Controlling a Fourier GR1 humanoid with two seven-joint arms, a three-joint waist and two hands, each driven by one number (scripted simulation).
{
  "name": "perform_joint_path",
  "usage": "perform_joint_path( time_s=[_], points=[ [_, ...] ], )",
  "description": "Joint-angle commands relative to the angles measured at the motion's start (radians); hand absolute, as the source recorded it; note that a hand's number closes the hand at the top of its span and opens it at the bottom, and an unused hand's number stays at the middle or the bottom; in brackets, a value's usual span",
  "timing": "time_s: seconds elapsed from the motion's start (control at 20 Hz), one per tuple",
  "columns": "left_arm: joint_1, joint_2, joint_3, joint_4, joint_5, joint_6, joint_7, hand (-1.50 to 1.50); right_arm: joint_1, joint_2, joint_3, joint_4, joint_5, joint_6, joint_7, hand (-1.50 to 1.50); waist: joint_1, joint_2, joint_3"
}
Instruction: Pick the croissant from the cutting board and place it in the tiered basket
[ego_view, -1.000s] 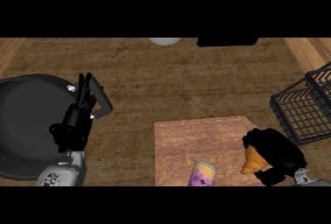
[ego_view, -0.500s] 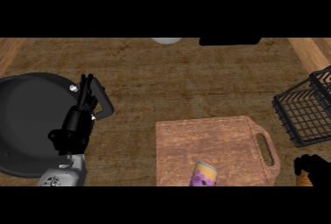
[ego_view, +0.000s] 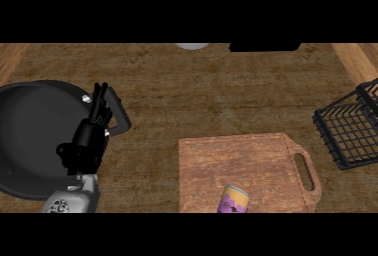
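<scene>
Right hand, croissant gone; wooden cutting board bare-grained.

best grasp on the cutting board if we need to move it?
Take the cutting board by its handle, the slotted strip on its right edge, coming in from the right. The can lies near the front, so lifting would tip it.

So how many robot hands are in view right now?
1: the left hand shows at the view's left, fingers straight, over the black pan's right rim. The right hand is out of view.
</scene>
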Motion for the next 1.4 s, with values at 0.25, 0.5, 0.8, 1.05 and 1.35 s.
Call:
perform_joint_path(
  time_s=[0.25, 0.5, 0.8, 1.05, 1.35],
  points=[
    [-0.033, 0.004, 0.027, 0.098, -0.004, 0.004, -0.038, 0.00, -0.216, -0.080, -0.384, -0.144, -0.314, 0.375, 0.062, 1.50, 0.001, 0.005, -0.005],
    [0.013, -0.007, -0.005, 0.028, -0.012, 0.007, -0.010, 0.00, -0.439, -0.022, -0.458, -0.034, -0.408, 0.532, 0.124, 1.50, 0.019, 0.001, -0.004],
    [0.039, 0.009, 0.002, 0.029, 0.019, -0.035, -0.040, 0.00, -0.726, -0.092, -0.496, 0.057, -0.556, 0.703, 0.375, 1.50, 0.033, 0.006, -0.004],
    [-0.072, -0.037, -0.013, 0.088, -0.037, 0.023, 0.002, 0.00, -0.810, -0.186, -0.419, 0.228, -0.516, 0.587, 0.408, 1.50, 0.030, 0.010, -0.002],
    [-0.032, -0.002, 0.009, 0.081, -0.006, -0.025, -0.031, 0.00, -0.803, -0.288, -0.296, 0.425, -0.382, 0.418, 0.299, 1.50, 0.035, 0.011, -0.001]
  ],
)
